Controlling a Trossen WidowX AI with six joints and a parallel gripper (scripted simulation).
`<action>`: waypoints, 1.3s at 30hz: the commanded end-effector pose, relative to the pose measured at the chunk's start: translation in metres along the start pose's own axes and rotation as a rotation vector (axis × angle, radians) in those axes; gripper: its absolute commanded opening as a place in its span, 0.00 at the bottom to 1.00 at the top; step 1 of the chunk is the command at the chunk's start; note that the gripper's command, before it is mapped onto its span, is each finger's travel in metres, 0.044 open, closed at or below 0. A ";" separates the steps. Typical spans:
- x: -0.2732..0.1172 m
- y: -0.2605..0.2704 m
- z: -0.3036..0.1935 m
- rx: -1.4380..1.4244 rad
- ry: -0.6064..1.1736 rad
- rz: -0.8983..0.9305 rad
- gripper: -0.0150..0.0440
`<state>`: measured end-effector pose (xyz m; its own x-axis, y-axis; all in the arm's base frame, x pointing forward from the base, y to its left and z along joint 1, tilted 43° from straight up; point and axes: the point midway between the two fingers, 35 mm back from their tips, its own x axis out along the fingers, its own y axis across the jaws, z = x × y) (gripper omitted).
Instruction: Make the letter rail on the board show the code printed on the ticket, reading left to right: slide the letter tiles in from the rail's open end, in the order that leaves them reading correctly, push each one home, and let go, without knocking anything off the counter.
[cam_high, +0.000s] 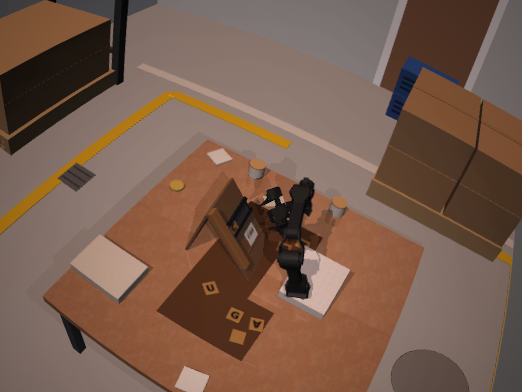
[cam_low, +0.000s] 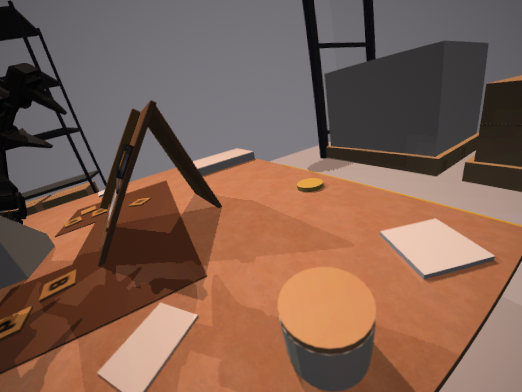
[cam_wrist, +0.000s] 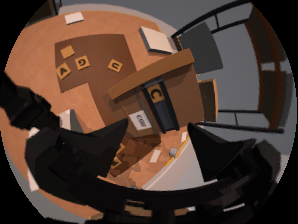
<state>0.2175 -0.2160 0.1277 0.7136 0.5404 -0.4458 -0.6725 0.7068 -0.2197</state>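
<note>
Brown counter (cam_high: 370, 280) (cam_low: 260, 200) (cam_wrist: 37, 45) held the G tile (cam_high: 235, 314) (cam_wrist: 82, 62), low centre in the top view, likely light, stiff and best pinched by opposite edges; the gripper's (cam_high: 267, 207) (cam_low: 57, 125) (cam_wrist: 159, 125) fingers stood wide and empty.

Tile (cam_low: 12, 323) cut off by exterior view's edge, ticket (cam_high: 251, 233) print too small in top view

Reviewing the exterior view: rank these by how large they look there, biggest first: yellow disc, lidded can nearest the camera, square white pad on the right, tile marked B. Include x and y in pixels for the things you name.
1. Lidded can (cam_low: 327, 325)
2. Square white pad (cam_low: 436, 247)
3. B tile (cam_low: 58, 284)
4. Yellow disc (cam_low: 310, 184)

The can's closeness to the camera inflates it.
</note>
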 end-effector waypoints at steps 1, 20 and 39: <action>-0.036 0.017 0.006 -0.428 -0.002 -0.238 1.00; -0.036 0.017 0.006 -0.428 -0.002 -0.238 1.00; 0.086 0.079 0.094 0.788 0.145 0.242 0.83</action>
<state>0.2324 -0.1355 0.1527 0.6592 0.6075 -0.4432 -0.6426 0.7612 0.0877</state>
